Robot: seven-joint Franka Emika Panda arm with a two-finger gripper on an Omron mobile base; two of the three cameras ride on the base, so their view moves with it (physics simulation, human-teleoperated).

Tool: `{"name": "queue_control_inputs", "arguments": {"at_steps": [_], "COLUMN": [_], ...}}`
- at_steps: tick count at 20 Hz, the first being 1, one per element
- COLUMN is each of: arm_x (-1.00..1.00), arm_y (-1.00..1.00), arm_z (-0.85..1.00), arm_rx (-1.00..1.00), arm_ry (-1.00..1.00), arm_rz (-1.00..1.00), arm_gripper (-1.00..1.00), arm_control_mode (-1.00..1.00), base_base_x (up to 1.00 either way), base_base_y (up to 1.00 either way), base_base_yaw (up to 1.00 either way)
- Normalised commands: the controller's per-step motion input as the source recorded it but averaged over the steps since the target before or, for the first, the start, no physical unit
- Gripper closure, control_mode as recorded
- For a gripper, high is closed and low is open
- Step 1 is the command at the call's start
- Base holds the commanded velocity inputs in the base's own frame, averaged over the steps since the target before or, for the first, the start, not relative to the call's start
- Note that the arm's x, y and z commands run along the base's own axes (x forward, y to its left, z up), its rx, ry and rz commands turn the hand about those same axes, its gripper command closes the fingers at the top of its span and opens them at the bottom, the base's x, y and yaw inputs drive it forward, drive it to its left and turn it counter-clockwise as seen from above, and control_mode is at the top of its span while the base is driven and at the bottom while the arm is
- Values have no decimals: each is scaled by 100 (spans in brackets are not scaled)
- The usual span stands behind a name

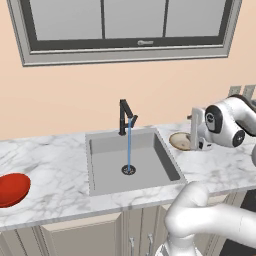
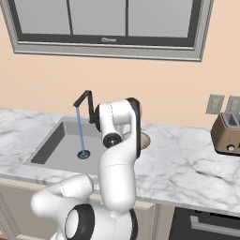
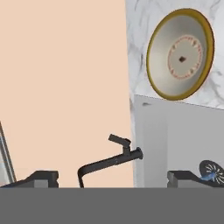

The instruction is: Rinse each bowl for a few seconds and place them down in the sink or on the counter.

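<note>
One beige bowl [image 1: 180, 141] half hidden, red bowl [image 1: 12, 189] cropped

Sink [image 1: 102, 145] set into the counter [image 1: 55, 160] below the window [image 1: 125, 25], faucet [image 1: 124, 116] at its back edge, a stream of water [image 1: 129, 145] falling onto the drain [image 1: 129, 170] in the basin floor. One bowl [image 1: 12, 189] on the counter well left of the sink near the front edge; the other bowl [image 1: 180, 141] on the counter just right of the sink toward the back, partly hidden behind the arm, the gripper [image 3: 113, 178] near it. Farther right, toaster [image 2: 227, 133] on the counter against the wall, beneath the wall outlets [image 2: 215, 104].
</note>
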Motion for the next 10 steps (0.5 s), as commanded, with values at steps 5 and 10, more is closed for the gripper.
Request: {"name": "queue_control_inputs", "arguments": {"at_steps": [5,10], "arm_x": [-20,-26], "arm_y": [1,6], "arm_z": [52,40], "arm_rx": [-4,-9], "arm_ry": [5,6], "arm_rz": [11,15], "arm_gripper": [-100,-100], "arm_control_mode": [-100,-100], "base_base_x": [0,0], "base_base_y": [0,0], "base_base_yaw": [0,0]}}
